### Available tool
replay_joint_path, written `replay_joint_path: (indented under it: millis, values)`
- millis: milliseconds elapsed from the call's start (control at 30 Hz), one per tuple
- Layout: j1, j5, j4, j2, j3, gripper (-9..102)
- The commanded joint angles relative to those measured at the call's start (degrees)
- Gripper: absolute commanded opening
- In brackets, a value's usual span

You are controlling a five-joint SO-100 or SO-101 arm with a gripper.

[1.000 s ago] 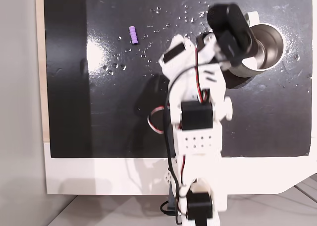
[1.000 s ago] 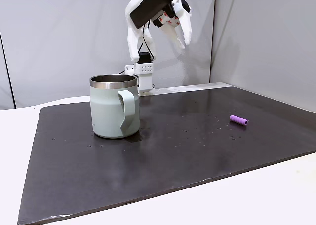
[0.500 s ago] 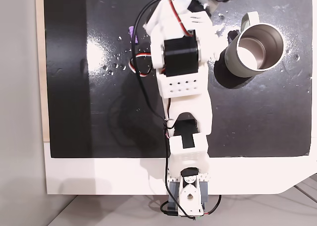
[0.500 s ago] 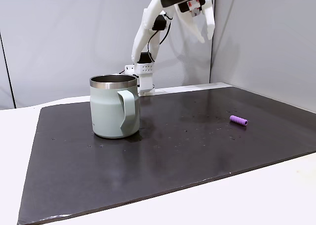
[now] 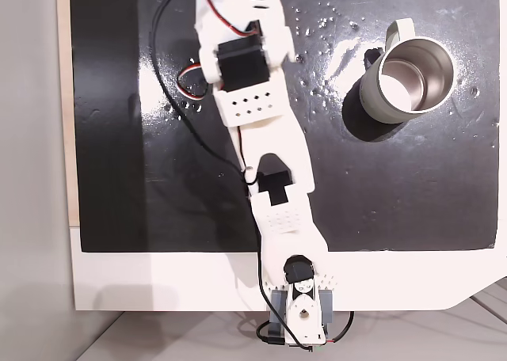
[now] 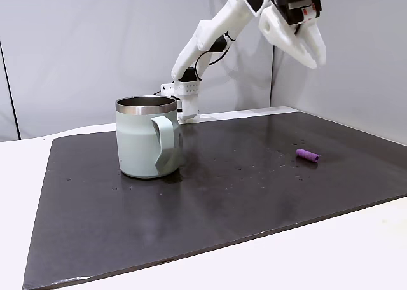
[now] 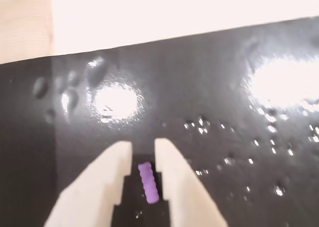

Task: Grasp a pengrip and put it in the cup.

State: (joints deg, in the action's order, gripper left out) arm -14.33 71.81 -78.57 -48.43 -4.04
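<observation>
The pengrip (image 6: 307,155) is a small purple ribbed cylinder lying on the black mat, at the right in a fixed view. In the wrist view the pengrip (image 7: 148,182) shows far below, through the narrow gap between my pale fingers (image 7: 102,182). My gripper (image 6: 317,62) hangs high in the air above it, pointing down, slightly open and holding nothing. From above, my arm (image 5: 245,76) covers the pengrip. The cup (image 6: 147,137) is a pale grey-green mug with a steel inside, standing upright at the left; seen from above, the cup (image 5: 372,100) sits at the upper right.
The black mat (image 6: 222,194) covers most of the white table and bears small shiny specks. My arm's base (image 5: 299,317) stands at the table's near edge in a fixed view. Grey walls stand behind the table.
My arm has swung away from above the cup and stretched out across the mat until the gripper hangs over the pengrip. The cup and the pengrip have not moved.
</observation>
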Motion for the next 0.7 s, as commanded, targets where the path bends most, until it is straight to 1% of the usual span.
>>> replay_joint_path:
  millis: [0,67,333,433,533,667]
  values:
    - [-2.11,2.99,3.43,1.76,4.75,4]
    - [-3.43,3.43,2.2,3.52,5.01,7]
    - [-5.63,2.99,-11.43,8.26,5.1,21]
    - [-5.27,2.9,-15.03,10.28,5.1,24]
    - [-4.66,2.9,-17.31,12.13,5.1,26]
    - [-3.87,3.08,-18.19,14.33,5.1,27]
